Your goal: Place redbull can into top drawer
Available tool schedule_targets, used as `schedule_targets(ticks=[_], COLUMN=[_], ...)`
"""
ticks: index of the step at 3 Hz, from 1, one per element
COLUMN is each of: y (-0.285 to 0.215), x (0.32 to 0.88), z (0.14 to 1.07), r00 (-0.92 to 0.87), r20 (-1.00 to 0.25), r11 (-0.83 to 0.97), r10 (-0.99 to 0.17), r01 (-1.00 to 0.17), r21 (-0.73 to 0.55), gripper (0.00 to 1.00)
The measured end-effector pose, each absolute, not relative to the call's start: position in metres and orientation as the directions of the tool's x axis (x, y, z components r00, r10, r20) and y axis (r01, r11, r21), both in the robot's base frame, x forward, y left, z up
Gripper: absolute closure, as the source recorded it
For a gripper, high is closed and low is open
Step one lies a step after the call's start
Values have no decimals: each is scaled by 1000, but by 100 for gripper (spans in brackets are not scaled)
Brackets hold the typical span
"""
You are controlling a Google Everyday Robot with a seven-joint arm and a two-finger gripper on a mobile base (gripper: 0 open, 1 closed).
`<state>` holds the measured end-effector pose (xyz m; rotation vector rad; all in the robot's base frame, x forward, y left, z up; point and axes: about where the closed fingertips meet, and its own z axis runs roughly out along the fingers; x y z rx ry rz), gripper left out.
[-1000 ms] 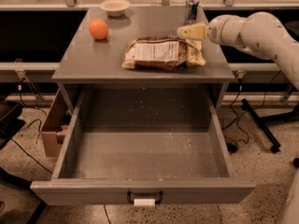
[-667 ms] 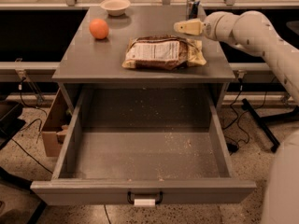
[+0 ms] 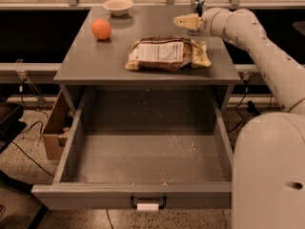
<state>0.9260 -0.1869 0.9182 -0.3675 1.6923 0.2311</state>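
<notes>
Gripper (image 3: 183,21) at the counter's (image 3: 95,63) back right corner. A second ago it hung nearer the front, over the right end of the snack bag (image 3: 167,54); it has since swung toward the back edge. The reach for the redbull can (image 3: 196,5) therefore looks nearly complete, with no lift begun. Whether the gripper is open or closed cannot be told. The can stands upright near the right edge, just behind the gripper and partly hidden by it; contact is uncertain. The top drawer (image 3: 95,195) stands pulled out below the front edge.
</notes>
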Motion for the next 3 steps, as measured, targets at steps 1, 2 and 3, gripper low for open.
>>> schedule_targets(ticks=[1, 2, 3], y=[-187, -188, -186], x=[939, 948, 958], z=[918, 918, 918], r00=[-114, -107, -104], r20=[-988, -991, -991], r11=[931, 935, 936], r10=[-100, -84, -84], r01=[-360, -351, -350], r21=[-53, -41, -43], gripper=[0, 0, 0])
